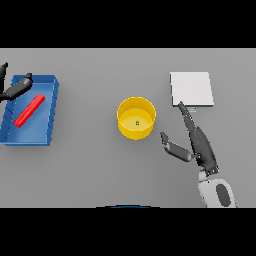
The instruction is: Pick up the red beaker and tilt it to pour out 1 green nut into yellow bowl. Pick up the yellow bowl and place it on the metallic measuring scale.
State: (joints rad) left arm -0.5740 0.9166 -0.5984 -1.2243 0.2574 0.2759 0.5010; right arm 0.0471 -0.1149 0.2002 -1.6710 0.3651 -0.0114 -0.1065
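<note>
- The robot's left hand is cut off at the picture's left edge, at about nine o'clock from the bowl; only dark fingers show, lying straight and relaxed over the far left corner of the tray, gripping nothing.
- The long red object, a flat bar-like shape lying slantwise, is hard to make out as a beaker; it lies on its side inside the tray.
- Whether the right hand's fingertip touches the scale's front edge cannot be told; the tip ends right at it.
- One shallow blue rectangular tray sits on the grey table, well apart from the bowl, holding the single red object.
- One round yellow bowl stands near the middle of the table, upright.
- One small green nut lies in the bowl's bottom, near its centre.
- One flat, pale metallic square measuring scale lies at about two o'clock from the bowl, apart from it, with nothing on it.
- The right hand is at about four o'clock from the bowl, open: fingers stretched straight towards the scale, thumb spread out towards the bowl, holding nothing.
</note>
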